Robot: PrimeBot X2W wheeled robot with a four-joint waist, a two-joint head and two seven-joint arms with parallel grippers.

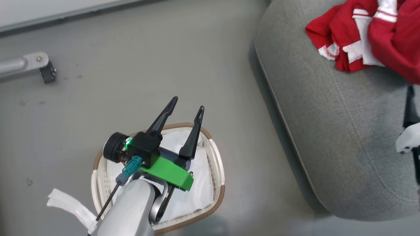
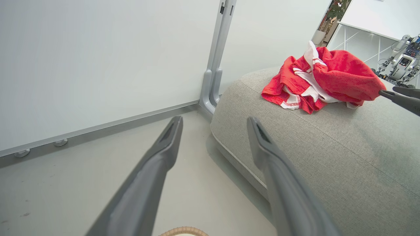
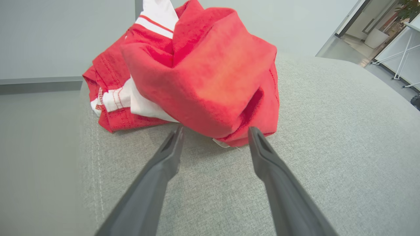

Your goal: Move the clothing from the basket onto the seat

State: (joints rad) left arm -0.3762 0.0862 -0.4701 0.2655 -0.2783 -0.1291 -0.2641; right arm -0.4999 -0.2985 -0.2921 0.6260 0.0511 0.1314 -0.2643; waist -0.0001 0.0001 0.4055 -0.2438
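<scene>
On the seat lies soft, light clothing that I would pinch by a fold, my left end effector and right end effector both wide open and empty.

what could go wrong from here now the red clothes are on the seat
The open right end effector has its fingertips right at the clothing's lower fold; pulling back could snag the fabric and drag it across the seat.
The clothing sits near the seat's rounded edge, so a tug might tip it to the floor.
The left end effector hangs over the basket, hiding part of it; a leftover piece might be missed.
</scene>
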